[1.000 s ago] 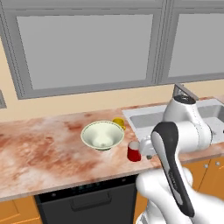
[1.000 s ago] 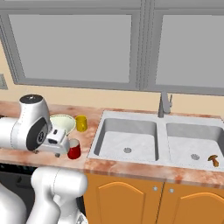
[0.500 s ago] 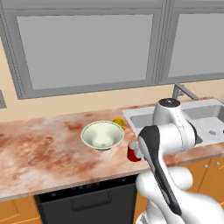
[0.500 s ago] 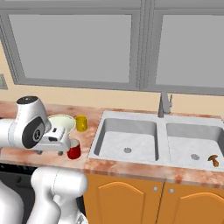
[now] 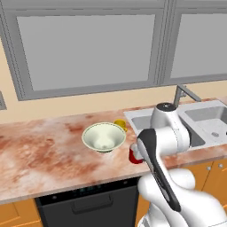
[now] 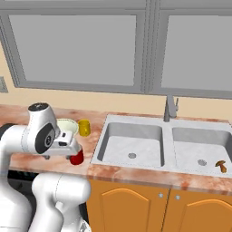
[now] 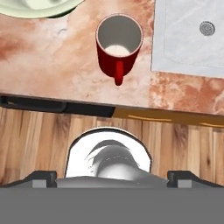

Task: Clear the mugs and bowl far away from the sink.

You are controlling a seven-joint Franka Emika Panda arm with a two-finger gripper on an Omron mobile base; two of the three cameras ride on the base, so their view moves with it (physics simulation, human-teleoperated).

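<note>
The red mug [image 7: 119, 46] stands upright on the counter near its front edge, pale inside, handle toward the bottom of the hand view. My gripper [image 7: 112, 178] hangs above it, open, its fingertips [image 7: 43, 177] wide apart and holding nothing. From the right base view the red mug [image 6: 77, 158] sits just under my hand. The red mug [image 5: 134, 156] is half hidden by my arm. The yellow mug [image 6: 84, 128] [image 5: 119, 125] stands behind it, beside the cream bowl [image 5: 104, 136] [image 6: 68, 127] [image 7: 39, 8]. The sink [image 6: 158, 142] [image 5: 199, 122] [image 7: 188, 35] lies just to the right.
A tall grey faucet [image 6: 170, 108] [image 5: 182, 94] rises behind the sink's middle. A small brown thing [image 6: 221, 166] lies in the right basin. Marbled counter [image 5: 40, 155] stretches left of the bowl. A dark appliance front [image 5: 84, 204] sits below the counter edge.
My arm has swung a little left in the left base view, covering more of the red mug. The mugs and the bowl have not moved, and the gripper has stayed open.
</note>
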